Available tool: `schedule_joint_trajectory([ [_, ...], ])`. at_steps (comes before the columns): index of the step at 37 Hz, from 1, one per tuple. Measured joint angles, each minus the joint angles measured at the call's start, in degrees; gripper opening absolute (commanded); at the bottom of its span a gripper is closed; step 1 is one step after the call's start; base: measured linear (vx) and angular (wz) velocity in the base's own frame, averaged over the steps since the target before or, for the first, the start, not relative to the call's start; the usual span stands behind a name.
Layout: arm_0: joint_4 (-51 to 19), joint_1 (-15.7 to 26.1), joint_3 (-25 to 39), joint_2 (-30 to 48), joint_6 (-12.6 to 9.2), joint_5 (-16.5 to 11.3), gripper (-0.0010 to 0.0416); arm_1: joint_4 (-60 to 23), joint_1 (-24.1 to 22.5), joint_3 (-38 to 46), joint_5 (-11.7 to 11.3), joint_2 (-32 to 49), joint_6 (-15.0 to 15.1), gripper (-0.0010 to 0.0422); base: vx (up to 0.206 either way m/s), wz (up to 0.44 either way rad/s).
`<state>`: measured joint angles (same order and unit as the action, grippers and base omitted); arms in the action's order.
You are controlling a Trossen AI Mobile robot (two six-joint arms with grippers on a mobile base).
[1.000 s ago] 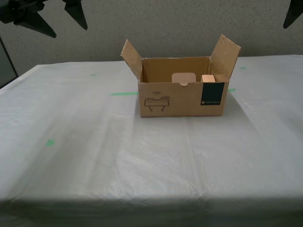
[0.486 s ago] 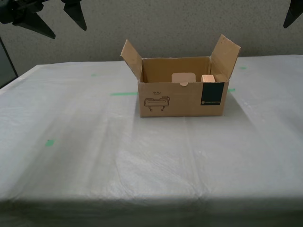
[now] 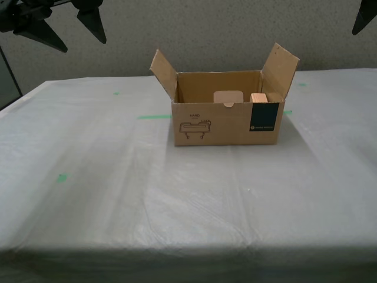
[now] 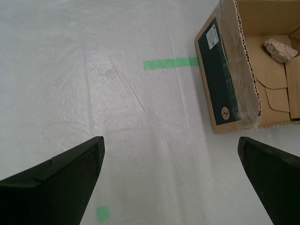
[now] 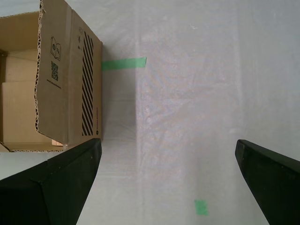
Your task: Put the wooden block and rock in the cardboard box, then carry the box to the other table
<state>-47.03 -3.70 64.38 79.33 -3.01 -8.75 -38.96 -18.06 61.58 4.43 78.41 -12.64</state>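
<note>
The cardboard box (image 3: 227,121) stands open on the other table (image 3: 188,194), its teal label facing the exterior view's camera. A pale end of the wooden block (image 3: 258,98) shows over the box's front wall. In the second wrist view the rock (image 4: 280,50) lies on the floor of the cardboard box (image 4: 225,70). My second gripper (image 4: 171,187) is open and empty, beside the box's labelled end. My first gripper (image 5: 166,187) is open and empty too, beside the striped flap of the cardboard box (image 5: 70,84). It hangs high at the exterior view's top left as my first gripper (image 3: 65,20).
Green tape strips (image 3: 154,116) lie on the cloth on either side of the box, and a small green mark (image 3: 62,177) lies nearer the exterior view's left. A grey wall stands behind the table. One dark finger (image 3: 365,15) shows at the exterior view's top right.
The fingers at the exterior view's top left have shifted very slightly. The box and what lies in it have not moved.
</note>
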Motion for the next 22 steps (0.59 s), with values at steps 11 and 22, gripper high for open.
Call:
schedule_joint_trajectory([
  [11,0.0,0.0,0.0,0.0,0.0,0.0,0.0398,0.0,0.0,0.0,0.0,0.0,0.0,0.0389,0.0,0.0],
  [22,0.0,0.1,0.0,0.0,0.0,0.0,0.0399,0.0,0.0,0.0,0.0,0.0,0.0,0.0389,0.0,0.0],
])
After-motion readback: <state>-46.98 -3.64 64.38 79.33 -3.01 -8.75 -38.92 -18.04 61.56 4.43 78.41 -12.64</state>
